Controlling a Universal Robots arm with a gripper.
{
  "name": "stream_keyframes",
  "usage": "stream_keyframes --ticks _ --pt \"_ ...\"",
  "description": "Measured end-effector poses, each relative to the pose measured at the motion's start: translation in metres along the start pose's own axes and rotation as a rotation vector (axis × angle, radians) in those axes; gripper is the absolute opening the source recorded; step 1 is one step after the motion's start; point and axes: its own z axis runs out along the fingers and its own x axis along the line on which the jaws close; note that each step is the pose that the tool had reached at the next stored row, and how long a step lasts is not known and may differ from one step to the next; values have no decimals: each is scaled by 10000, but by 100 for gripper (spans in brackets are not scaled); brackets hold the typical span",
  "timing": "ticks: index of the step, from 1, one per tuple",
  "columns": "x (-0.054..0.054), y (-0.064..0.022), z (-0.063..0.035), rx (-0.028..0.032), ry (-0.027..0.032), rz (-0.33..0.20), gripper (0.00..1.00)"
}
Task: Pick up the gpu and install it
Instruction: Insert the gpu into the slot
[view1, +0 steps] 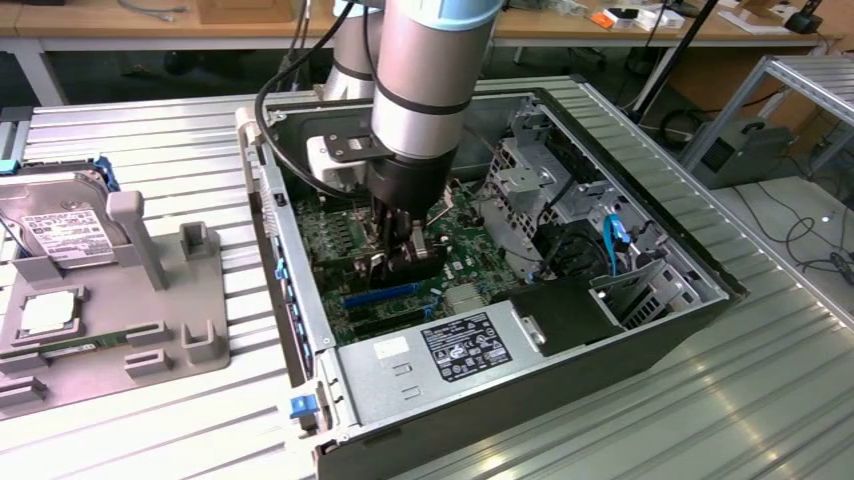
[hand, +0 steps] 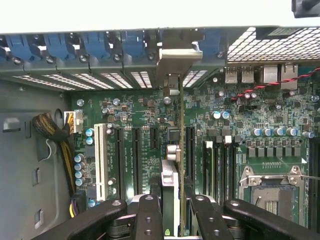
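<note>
My gripper (view1: 400, 255) reaches down into the open computer case (view1: 667, 260), over the green motherboard (view1: 461, 255). It is shut on the gpu (hand: 172, 150), a thin card that the wrist view sees edge-on. The card stands upright between my two black fingers (hand: 149, 217), in line with the black expansion slots (hand: 135, 155). Its silver bracket (hand: 175, 62) lies against the case's rear slot openings. I cannot tell whether the card's lower edge sits in a slot.
A grey fixture (view1: 120, 330) at the exterior view's left holds a hard drive (view1: 60, 235) and a square processor chip (view1: 47, 315). Inside the case are the power supply (view1: 454, 350), drive cage (view1: 534, 190), blue cable (view1: 614, 240), CPU socket (hand: 272, 192) and white slot (hand: 100, 155).
</note>
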Motion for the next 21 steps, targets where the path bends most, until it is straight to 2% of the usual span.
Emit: stream_keyframes --ticks 8,9,11,21 --pt "0 3 11 1 -1 1 27" --pt "0 3 15 0 -14 0 27" --pt "-1 3 21 -2 -81 -1 27" --pt "0 1 85 -1 -70 -2 27"
